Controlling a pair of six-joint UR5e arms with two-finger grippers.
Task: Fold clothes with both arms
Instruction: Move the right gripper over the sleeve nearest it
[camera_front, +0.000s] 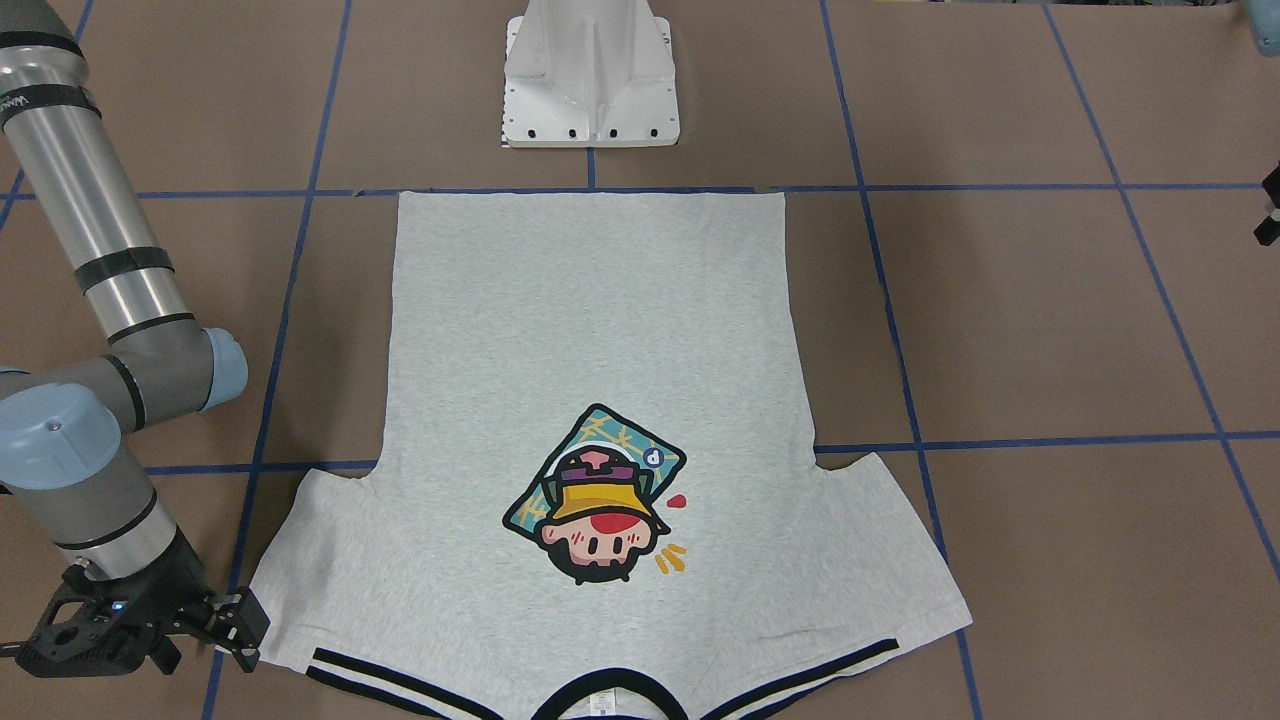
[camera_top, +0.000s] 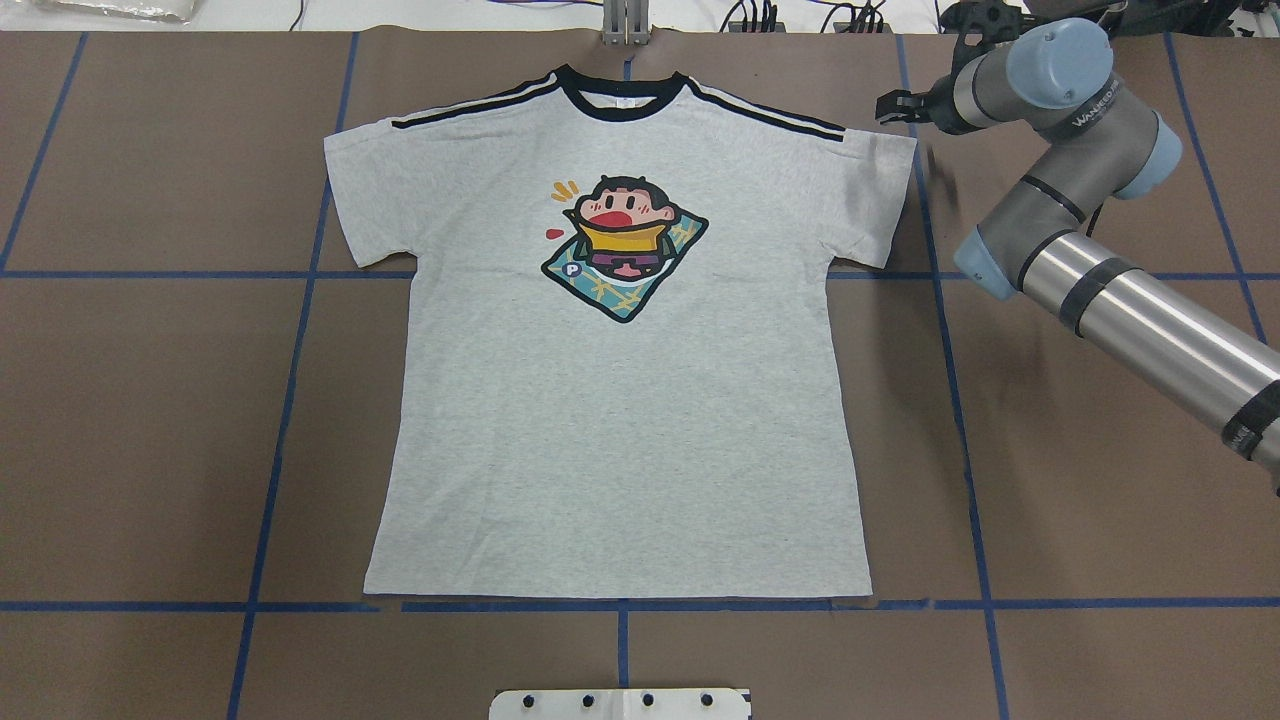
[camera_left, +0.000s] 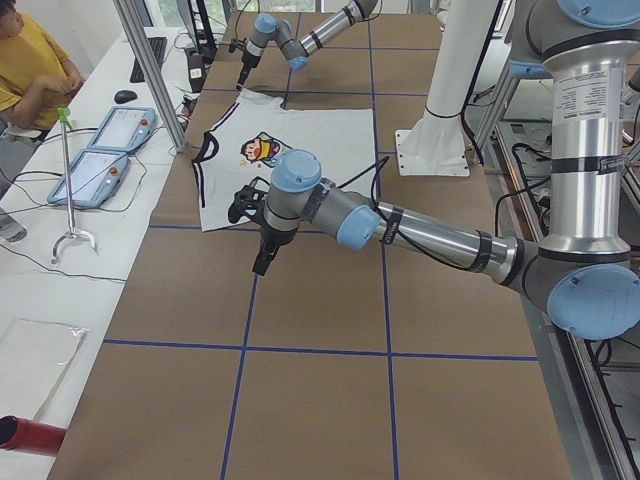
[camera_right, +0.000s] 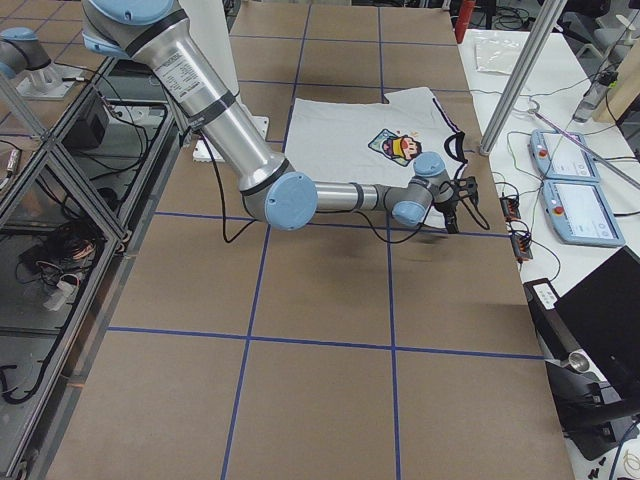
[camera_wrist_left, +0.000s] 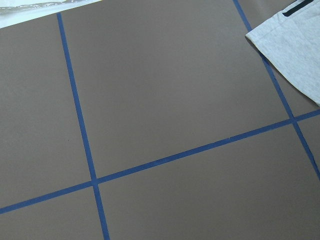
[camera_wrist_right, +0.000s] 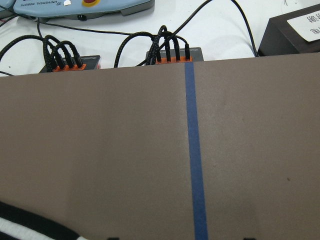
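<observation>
The grey T-shirt (camera_top: 620, 420) lies flat, print side up, with its collar at the far edge and its hem toward the robot base; it also shows in the front view (camera_front: 590, 330). My right gripper (camera_top: 893, 105) hovers just beside the shirt's right sleeve at the shoulder stripe (camera_wrist_right: 30, 225), jaws open and empty; in the front view it (camera_front: 243, 633) is at the sleeve corner. My left gripper (camera_left: 262, 258) hangs over bare table some way off the left sleeve (camera_wrist_left: 300, 45). Whether the left gripper is open or shut I cannot tell.
The white pedestal base (camera_front: 590, 80) stands at the hem side. Cable connectors (camera_wrist_right: 170, 52) and teach pendants (camera_right: 570, 190) sit past the far table edge. A seated person in yellow (camera_left: 25, 70) is at that side. Blue tape lines cross the brown table (camera_top: 150, 420).
</observation>
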